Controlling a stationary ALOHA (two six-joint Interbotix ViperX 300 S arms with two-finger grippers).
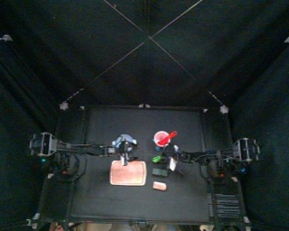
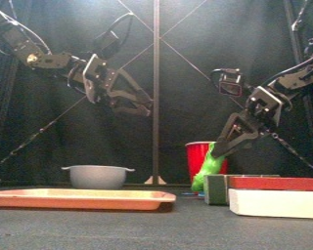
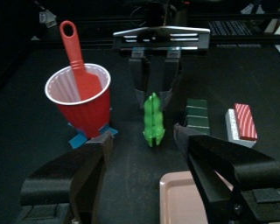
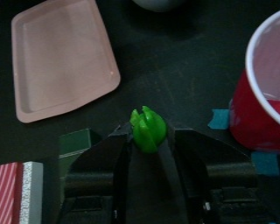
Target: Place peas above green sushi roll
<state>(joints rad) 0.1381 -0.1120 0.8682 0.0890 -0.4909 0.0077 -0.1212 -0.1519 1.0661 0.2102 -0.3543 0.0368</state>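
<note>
- Clearly, the right claw point(image 4: 146, 144) grips the peas point(image 4: 147, 127): a small bright green pod pinched between its two jaws, tip poking out past them.
- Judging by looks, the pod is light, smooth and probably slippery plastic, stiff enough for a pinch near its upper end, which is where the jaws have it.
- From the front, it hangs off the surface point(image 2: 146, 229) beneath the right arm, in front of the red cup point(image 2: 198, 159).
- Seen from above, the pink tray point(image 1: 127, 175) lies at about 8 o'clock from the pod, and the green sushi roll point(image 3: 198, 116) sits just beside it.
- Left claw point(image 3: 149, 175) hovers spread and empty, facing the cup and the spoon point(image 3: 76, 54) in it.
</note>
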